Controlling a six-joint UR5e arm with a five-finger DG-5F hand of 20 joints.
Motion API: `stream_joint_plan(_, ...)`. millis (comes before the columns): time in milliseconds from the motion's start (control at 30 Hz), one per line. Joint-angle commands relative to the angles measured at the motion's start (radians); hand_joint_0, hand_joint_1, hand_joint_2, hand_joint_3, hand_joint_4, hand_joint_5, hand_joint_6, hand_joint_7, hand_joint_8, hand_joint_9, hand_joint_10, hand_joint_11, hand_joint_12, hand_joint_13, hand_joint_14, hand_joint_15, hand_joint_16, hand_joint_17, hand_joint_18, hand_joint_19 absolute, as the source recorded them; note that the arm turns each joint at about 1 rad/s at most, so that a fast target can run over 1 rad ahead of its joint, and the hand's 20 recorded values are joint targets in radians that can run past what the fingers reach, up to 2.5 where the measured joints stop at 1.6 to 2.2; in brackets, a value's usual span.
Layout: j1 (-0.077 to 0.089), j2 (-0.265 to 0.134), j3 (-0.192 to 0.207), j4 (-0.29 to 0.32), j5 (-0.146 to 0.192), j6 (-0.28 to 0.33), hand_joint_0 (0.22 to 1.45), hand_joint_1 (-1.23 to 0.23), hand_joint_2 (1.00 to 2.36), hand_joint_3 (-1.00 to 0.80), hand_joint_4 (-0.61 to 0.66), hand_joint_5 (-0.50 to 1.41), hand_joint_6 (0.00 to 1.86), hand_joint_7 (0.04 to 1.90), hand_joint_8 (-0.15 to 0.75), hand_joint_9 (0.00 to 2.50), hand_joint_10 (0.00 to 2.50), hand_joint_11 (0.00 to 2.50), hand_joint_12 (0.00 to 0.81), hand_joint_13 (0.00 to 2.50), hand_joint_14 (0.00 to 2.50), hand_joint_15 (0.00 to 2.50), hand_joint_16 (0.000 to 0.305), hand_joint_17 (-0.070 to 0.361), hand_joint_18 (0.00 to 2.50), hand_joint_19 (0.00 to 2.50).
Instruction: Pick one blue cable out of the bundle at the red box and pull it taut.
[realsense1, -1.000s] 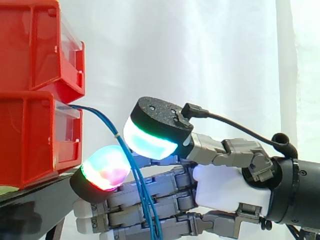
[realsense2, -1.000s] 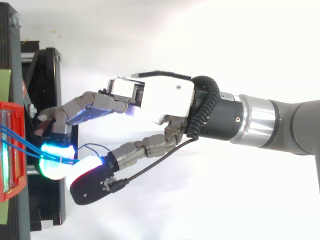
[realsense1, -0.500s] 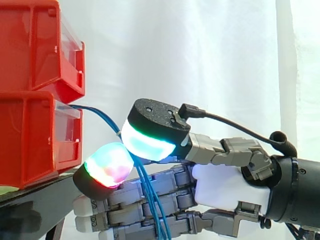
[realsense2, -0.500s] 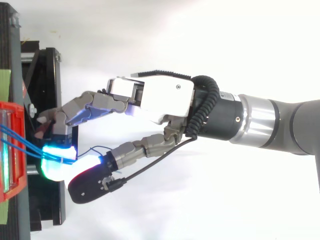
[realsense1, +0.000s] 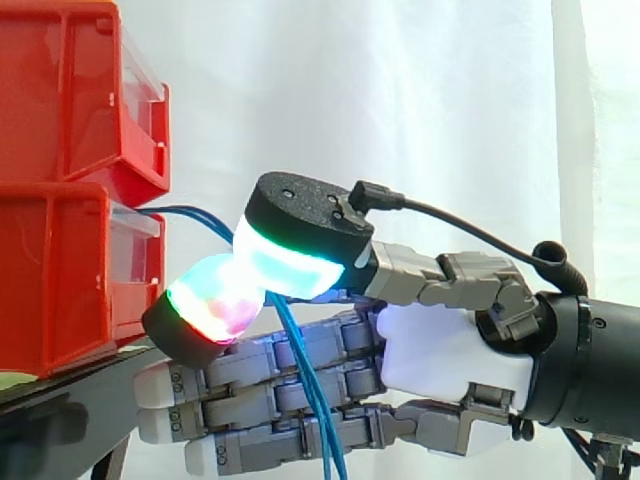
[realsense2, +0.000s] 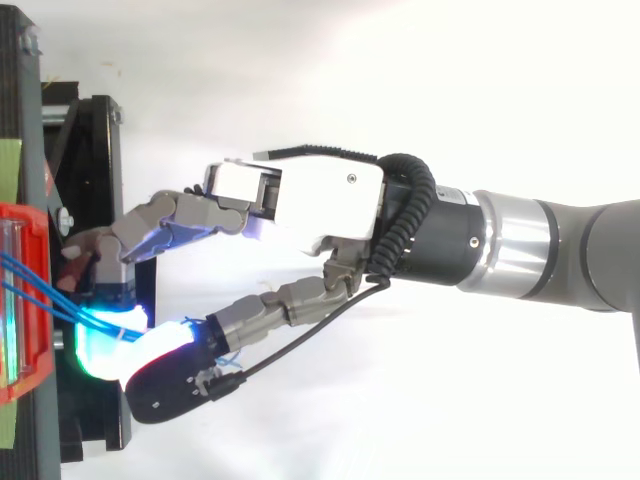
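Side view: the hand (realsense1: 440, 360) was seen reaching in from the right of the frame. Its glowing pads (realsense1: 215, 305) were pressed together at centre left, and blue cables (realsense1: 300, 350) were clamped between them. From the pinch, the cables rose in a soft arc to the upper left, where they entered the red box (realsense1: 60, 270). Below the pinch they hung down across the straight lower fingers to the bottom edge. The box was stacked under an upper red bin (realsense1: 70, 90), on a black stand (realsense1: 60, 400), before a white curtain (realsense1: 420, 100).

The grasp was judged to be made and the pull to be the step in hand, since the arc near the box looked slack. For a good pull, the pinch should be kept firm and the hand drawn straight back toward the right of the frame, away from the box, until the arc flattens. More than one strand seemed to be caught, so the extra ones would need to be let go. A gentle pull was judged safer, as rounded pads may let a thin cable slip.

From the side, the hang of the cables below the pads and the stacking of the bins were made plain. From above, separate blue strands were shown fanning from the box at the left edge into the pads, and the arm (realsense2: 560, 250) was seen entering from the right edge.
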Motion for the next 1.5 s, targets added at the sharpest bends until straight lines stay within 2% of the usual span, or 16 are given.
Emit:
stream_joint_plan(0, 0.0, 0.001, 0.001, -0.006, 0.0, 0.0, 0.65, -0.77, 1.02, -0.22, 0.0, -0.21, 0.94, 0.93, 0.294, 0.54, 0.01, 0.24, 0.375, 0.41, 0.0, 0.14, 0.053, 0.12, 0.39, 0.07)
stream_joint_plan(133, 0.0, 0.007, 0.0, -0.04, -0.001, 0.006, 0.66, -0.76, 1.01, -0.31, 0.05, -0.21, 0.94, 0.88, 0.294, 0.54, 0.01, 0.24, 0.375, 0.41, 0.0, 0.14, 0.053, 0.119, 0.39, 0.07)
stream_joint_plan(233, 0.0, 0.007, 0.001, -0.055, -0.001, 0.016, 0.62, -0.74, 1.0, -0.45, 0.1, -0.2, 0.92, 0.86, 0.294, 0.55, 0.01, 0.24, 0.375, 0.41, 0.0, 0.15, 0.053, 0.119, 0.38, 0.08)
stream_joint_plan(333, 0.0, 0.007, 0.001, -0.061, -0.001, 0.02, 0.58, -0.71, 1.0, -0.5, 0.11, -0.2, 0.91, 0.85, 0.301, 0.56, 0.01, 0.25, 0.38, 0.41, 0.0, 0.15, 0.053, 0.12, 0.37, 0.1)
stream_joint_plan(633, -0.003, 0.013, 0.009, -0.074, 0.0, 0.029, 0.54, -0.64, 1.0, -0.5, 0.13, -0.18, 0.87, 0.89, 0.321, 0.6, 0.01, 0.24, 0.389, 0.41, 0.01, 0.15, 0.055, 0.124, 0.36, 0.11)
stream_joint_plan(867, -0.003, 0.017, 0.012, -0.077, 0.0, 0.029, 0.57, -0.61, 1.01, -0.44, 0.12, -0.18, 0.86, 0.91, 0.319, 0.61, 0.01, 0.24, 0.385, 0.41, 0.0, 0.16, 0.054, 0.121, 0.35, 0.12)
stream_joint_plan(1300, -0.008, 0.017, 0.034, -0.107, 0.0, 0.031, 0.59, -0.63, 1.01, -0.32, 0.1, -0.18, 0.87, 0.98, 0.314, 0.6, 0.01, 0.24, 0.382, 0.41, 0.01, 0.16, 0.053, 0.12, 0.35, 0.12)
stream_joint_plan(1467, -0.009, 0.017, 0.037, -0.115, -0.001, 0.031, 0.6, -0.69, 1.02, -0.27, 0.1, -0.19, 0.9, 0.93, 0.308, 0.58, 0.01, 0.25, 0.38, 0.4, 0.0, 0.15, 0.053, 0.119, 0.36, 0.09)
